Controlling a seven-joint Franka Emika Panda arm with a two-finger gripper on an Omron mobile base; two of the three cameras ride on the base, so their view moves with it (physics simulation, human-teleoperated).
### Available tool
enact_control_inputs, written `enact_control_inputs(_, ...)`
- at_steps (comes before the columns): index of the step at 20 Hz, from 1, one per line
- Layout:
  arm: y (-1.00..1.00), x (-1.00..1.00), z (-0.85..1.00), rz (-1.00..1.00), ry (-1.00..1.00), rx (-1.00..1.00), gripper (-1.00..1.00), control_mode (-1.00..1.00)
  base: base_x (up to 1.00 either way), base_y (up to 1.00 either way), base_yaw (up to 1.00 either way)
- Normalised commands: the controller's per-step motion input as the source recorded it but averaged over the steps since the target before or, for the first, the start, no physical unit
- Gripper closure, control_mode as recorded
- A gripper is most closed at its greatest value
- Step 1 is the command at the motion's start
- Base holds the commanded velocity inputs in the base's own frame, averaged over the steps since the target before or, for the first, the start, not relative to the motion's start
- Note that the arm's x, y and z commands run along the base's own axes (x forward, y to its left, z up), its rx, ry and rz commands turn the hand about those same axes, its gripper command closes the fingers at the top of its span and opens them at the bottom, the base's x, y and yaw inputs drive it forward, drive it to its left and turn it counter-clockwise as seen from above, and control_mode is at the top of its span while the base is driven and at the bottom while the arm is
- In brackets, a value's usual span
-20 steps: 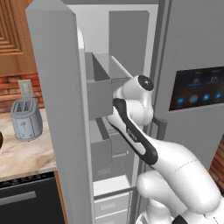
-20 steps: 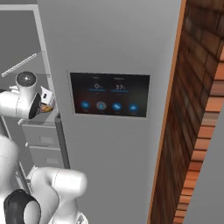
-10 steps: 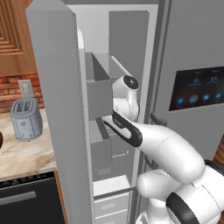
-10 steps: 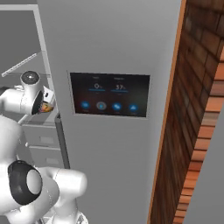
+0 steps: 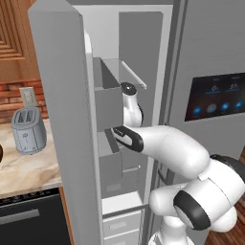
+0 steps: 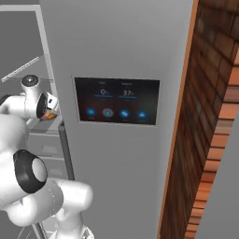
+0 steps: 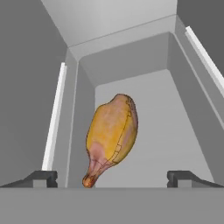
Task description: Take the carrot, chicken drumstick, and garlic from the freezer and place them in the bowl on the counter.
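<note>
Pincer (image 7: 112, 178) open wide, nothing between the fingers; two dark fingertips (image 7: 41, 178) stand well apart at the bottom of the hand view, one on each side of the chicken drumstick (image 7: 113, 136). Drumstick lies inside a grey bin (image 7: 175, 78) of the freezer (image 5: 64, 119), plump golden-brown end toward the far wall, narrow bone tip pointing near, just off the left fingertip. Not touching either finger as far as can be told. Pale rails run along both bin walls.

Left base view: arm reaches from the lower right into the open freezer compartment, wrist at mid height below a clear shelf (image 5: 129, 74). Freezer door (image 5: 67, 143) stands open toward the near left. Toaster (image 5: 28, 131) sits on the surface (image 5: 24, 170) to the left, beside a brick wall.

Right base view: hand at far left, a bit of orange-brown showing just past it (image 6: 50, 113); cannot tell which item. Dark display panel (image 6: 116, 100) on the wider fridge door (image 6: 121, 46), brick wall (image 6: 205, 140) to the right.
</note>
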Motion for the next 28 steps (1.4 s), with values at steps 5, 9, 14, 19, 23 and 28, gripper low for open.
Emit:
enact_control_inputs(5, 0.08, 0.04, -0.21, 0.00, 0.03, -0.02, -1.00, -1.00, 0.00, 0.00, 0.00)
enact_control_inputs(9, 0.04, 0.03, -0.30, 0.00, 0.04, 0.00, -1.00, -1.00, 0.00, 0.00, 0.00)
enact_control_inputs(14, 0.18, 0.10, -0.24, 0.00, 0.04, -0.04, -1.00, -1.00, 0.00, 0.00, 0.00)
enact_control_inputs(19, 0.20, 0.36, -0.02, 0.00, 0.02, -0.02, -1.00, -1.00, 0.00, 0.00, 0.00)
enact_control_inputs(23, 0.08, 0.38, -0.06, 0.00, 0.05, -0.02, -1.00, -1.00, 0.00, 0.00, 0.00)
enact_control_inputs(28, 0.00, 0.27, -0.19, 0.00, 0.07, -0.05, -1.00, -1.00, 0.00, 0.00, 0.00)
